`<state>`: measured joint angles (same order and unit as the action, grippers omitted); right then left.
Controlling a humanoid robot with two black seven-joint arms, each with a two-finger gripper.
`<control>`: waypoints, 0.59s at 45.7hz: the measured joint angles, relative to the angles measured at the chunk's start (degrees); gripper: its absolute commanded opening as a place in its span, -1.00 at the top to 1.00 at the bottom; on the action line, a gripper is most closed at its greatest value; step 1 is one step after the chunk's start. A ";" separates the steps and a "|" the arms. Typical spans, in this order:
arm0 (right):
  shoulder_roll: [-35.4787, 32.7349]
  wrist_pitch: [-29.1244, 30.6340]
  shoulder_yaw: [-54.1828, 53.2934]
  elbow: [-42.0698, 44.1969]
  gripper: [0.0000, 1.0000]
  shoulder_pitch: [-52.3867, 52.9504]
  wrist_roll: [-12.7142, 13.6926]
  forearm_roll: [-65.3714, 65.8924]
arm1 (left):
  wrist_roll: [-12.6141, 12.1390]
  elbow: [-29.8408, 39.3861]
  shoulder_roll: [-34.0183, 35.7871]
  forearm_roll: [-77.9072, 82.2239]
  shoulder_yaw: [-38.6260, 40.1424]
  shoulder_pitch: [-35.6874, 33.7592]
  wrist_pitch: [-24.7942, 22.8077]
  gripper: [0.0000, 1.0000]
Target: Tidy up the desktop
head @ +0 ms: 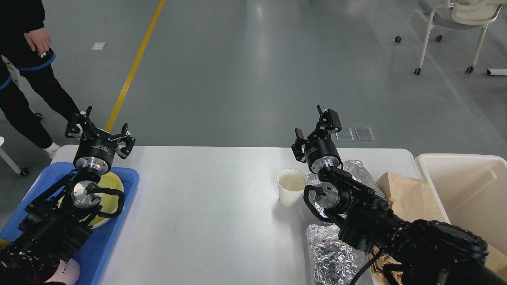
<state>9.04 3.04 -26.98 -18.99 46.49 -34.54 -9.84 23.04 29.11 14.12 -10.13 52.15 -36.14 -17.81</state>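
The white desktop [206, 198] fills the lower part of the head view. A white paper cup [291, 187] stands right of centre. Crumpled foil [332, 249] and brown paper [408, 198] lie at the right. My right gripper [317, 124] hangs open above the table's far edge, just behind the cup, holding nothing. My left gripper [99, 128] is open over the far left corner, above the blue tray [119, 225], empty. A yellow plate [115, 186] on the tray is mostly hidden by my left arm. A pink mug [67, 273] shows at the bottom left.
A cream plastic bin [467, 190] stands off the right end of the table. A person in dark clothes [23, 59] stands on the floor at the far left. A wheeled chair [447, 23] is at the back right.
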 measured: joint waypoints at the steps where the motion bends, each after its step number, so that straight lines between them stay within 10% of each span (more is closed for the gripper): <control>1: 0.00 0.00 0.00 0.00 -1.00 0.00 0.00 0.00 | 0.65 0.00 -0.28 0.00 0.00 0.07 -0.34 -0.99; 27: 0.01 0.01 -0.01 0.01 -1.00 0.00 0.00 0.00 | 2.48 0.07 -2.35 -0.24 1.20 0.42 -1.08 -0.99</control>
<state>9.06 3.04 -26.99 -18.98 46.49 -34.54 -9.84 25.52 29.18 11.78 -10.37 53.36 -35.72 -18.89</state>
